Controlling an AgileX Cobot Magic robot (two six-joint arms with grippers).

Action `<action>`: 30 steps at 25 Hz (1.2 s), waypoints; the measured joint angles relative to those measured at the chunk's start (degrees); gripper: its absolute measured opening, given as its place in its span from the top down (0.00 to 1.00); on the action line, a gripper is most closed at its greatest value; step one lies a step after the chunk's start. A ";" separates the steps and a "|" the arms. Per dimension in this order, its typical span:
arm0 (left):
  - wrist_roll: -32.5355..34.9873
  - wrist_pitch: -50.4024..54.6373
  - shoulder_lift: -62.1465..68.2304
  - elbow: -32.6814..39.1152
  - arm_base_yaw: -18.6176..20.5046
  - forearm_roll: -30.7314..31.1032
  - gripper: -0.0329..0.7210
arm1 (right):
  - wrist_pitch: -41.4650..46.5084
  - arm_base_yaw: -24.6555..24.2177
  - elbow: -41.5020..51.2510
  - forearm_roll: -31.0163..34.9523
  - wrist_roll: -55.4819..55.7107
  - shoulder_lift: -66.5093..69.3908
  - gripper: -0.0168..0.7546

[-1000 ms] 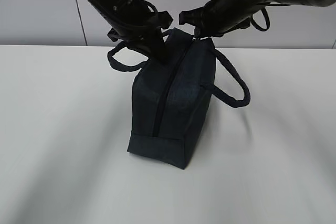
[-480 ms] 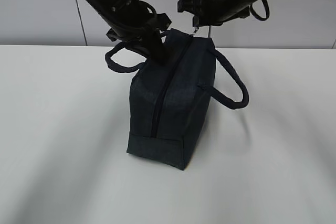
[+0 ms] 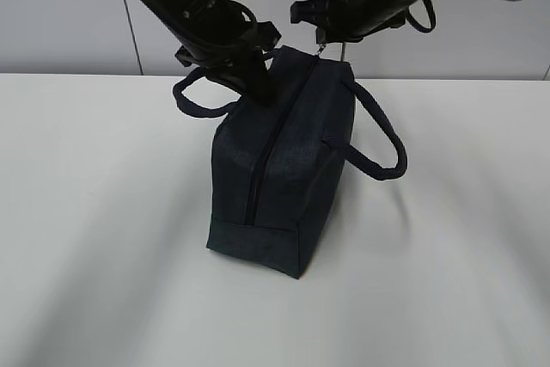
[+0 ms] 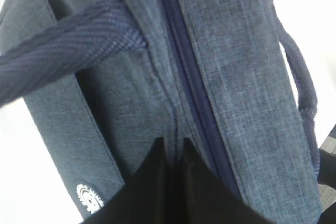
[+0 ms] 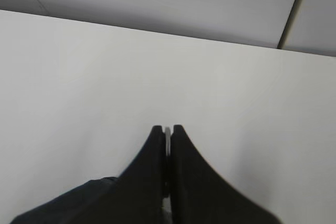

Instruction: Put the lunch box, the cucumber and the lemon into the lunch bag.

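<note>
The dark navy lunch bag [image 3: 288,169] stands on the white table [image 3: 103,212] with its near end toward the exterior camera and its top zipper [image 4: 184,61] closed along the stretch that shows. My left gripper [image 3: 265,92] is shut on a fold of the bag's fabric just beside the zipper, near the far end [image 4: 173,142]. My right gripper [image 3: 322,40] is shut on the thin metal ring pull [image 5: 167,132] above the bag's far top corner. The lunch box, the cucumber and the lemon are out of view.
The bag's two padded loop handles hang out to either side, one on the left [image 3: 193,102] and one on the right [image 3: 382,148]. Both dark arms reach down over the bag's far end. A pale wall panel [image 3: 69,15] runs behind the table.
My right gripper has risen slightly with the ring pull, and the bag's far end has stayed about where it was. The left gripper has kept its hold.
</note>
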 joint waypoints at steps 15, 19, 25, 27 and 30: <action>0.25 -1.53 -0.20 0.00 -0.65 0.00 0.97 | 2.22 -3.58 -2.12 4.53 0.21 3.60 0.98; 0.25 -0.72 -0.49 0.00 -0.81 -0.51 0.97 | 5.30 -4.07 -2.26 7.53 -0.65 3.60 0.98; -2.66 0.22 -1.01 0.00 -1.98 3.65 0.97 | 8.56 -4.53 -2.30 11.41 -1.45 3.60 0.98; -3.09 0.50 -1.14 0.00 -2.36 5.09 0.97 | 9.36 -4.65 -2.30 14.27 -1.43 3.60 0.98; -3.43 1.00 -1.26 0.00 -2.71 5.73 0.97 | 9.64 -4.79 -2.30 18.61 -1.57 3.60 0.98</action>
